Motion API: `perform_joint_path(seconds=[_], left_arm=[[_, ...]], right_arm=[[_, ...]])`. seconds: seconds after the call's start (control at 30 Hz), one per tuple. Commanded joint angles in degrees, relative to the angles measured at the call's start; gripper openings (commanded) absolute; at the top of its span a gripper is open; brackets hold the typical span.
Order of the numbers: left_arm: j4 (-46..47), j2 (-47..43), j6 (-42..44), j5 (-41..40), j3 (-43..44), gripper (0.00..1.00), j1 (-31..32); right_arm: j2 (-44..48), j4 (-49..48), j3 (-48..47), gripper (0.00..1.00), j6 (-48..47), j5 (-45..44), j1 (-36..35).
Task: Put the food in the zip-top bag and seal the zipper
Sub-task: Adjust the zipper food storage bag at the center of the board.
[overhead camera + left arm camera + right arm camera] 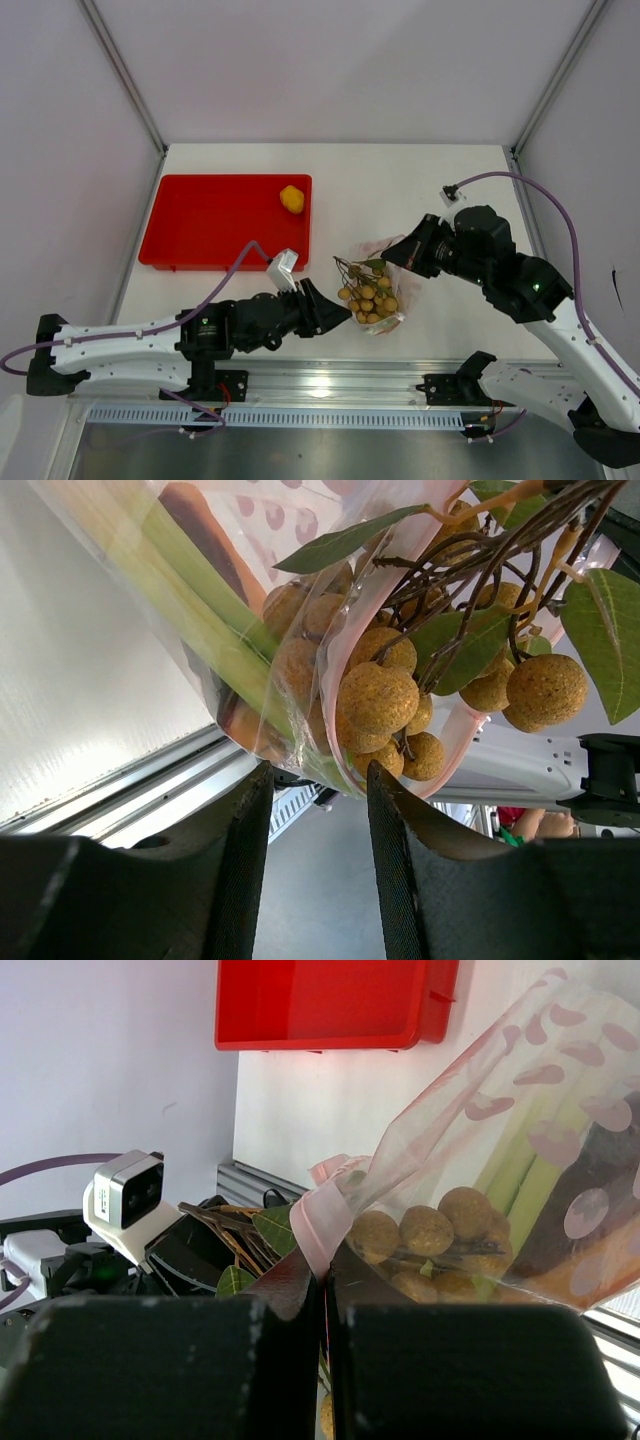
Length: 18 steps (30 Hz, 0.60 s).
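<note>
Clear pink-dotted plastic bag (372, 250), right of flat red tray (220, 225), holds green stalks (190, 595), tan berry bunch (368, 298) (twigs poke out). Round yellow fruit (291, 198) on tray; zipper (315, 1225) unsealed. Bag mouth pinched by right gripper (325, 1270); left gripper (318, 775) released.

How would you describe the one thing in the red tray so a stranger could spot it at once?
Find the red tray on the table's left side. Near its far right corner lies a small yellow-orange fruit. It alone lies in the tray, unlike the tan berries bunched at the clear bag.
</note>
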State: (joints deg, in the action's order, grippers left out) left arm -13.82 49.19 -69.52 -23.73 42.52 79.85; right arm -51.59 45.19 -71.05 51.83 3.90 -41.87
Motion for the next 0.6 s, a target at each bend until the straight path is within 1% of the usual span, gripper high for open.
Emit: perform_joint_path(seconds=[0.0,0.07,0.17,0.2,0.23,0.27,0.33,0.37,0.43,0.5,0.53,0.57], left_arm=[[1.16,0.38,-0.80,-0.27,1.69,0.45,-0.23],[1.26,1.25,-0.71,0.34,1.95,0.44,-0.23],[1.26,2.75,-0.44,1.57,2.47,0.39,-0.23],[1.26,3.10,-0.44,2.01,2.65,0.33,-0.23],[1.26,3.37,-0.44,2.19,2.57,0.32,-0.23],[1.26,3.98,-0.53,2.37,2.74,0.26,-0.31],[1.26,4.51,-0.71,2.81,2.83,0.22,-0.40],[1.26,4.69,-0.71,2.89,2.83,0.18,-0.58],[1.34,4.95,-1.15,3.42,2.83,0.15,-1.10],[1.52,4.95,-1.24,3.51,2.74,0.16,-1.37],[1.52,5.04,-1.32,3.60,2.83,0.18,-1.72],[1.52,5.13,-1.41,3.60,2.83,0.27,-1.72]], right_arm=[[0.18,-4.14,-1.38,0.00,0.55,-2.14,-0.67],[-0.35,-3.79,-1.64,0.00,0.55,-2.76,-0.85],[-1.05,-3.62,-1.81,0.00,1.16,-3.46,-1.02],[-1.05,-3.79,-1.90,0.00,1.34,-3.64,-1.20],[-1.14,-3.97,-1.99,0.00,1.34,-3.90,-1.29],[-1.40,-3.97,-2.17,0.00,1.43,-3.90,-1.37],[-1.75,-4.23,-2.69,0.00,1.52,-3.90,-1.46],[-2.10,-4.23,-3.13,0.00,1.52,-5.73,-1.55],[-2.54,-4.14,-3.66,0.00,1.60,-6.10,-2.08],[-2.81,-4.06,-4.27,0.00,1.69,-6.80,-2.69],[-2.90,-3.97,-4.45,0.00,1.69,-7.15,-3.04],[-2.99,-4.06,-4.63,0.00,1.87,-7.50,-3.39]])
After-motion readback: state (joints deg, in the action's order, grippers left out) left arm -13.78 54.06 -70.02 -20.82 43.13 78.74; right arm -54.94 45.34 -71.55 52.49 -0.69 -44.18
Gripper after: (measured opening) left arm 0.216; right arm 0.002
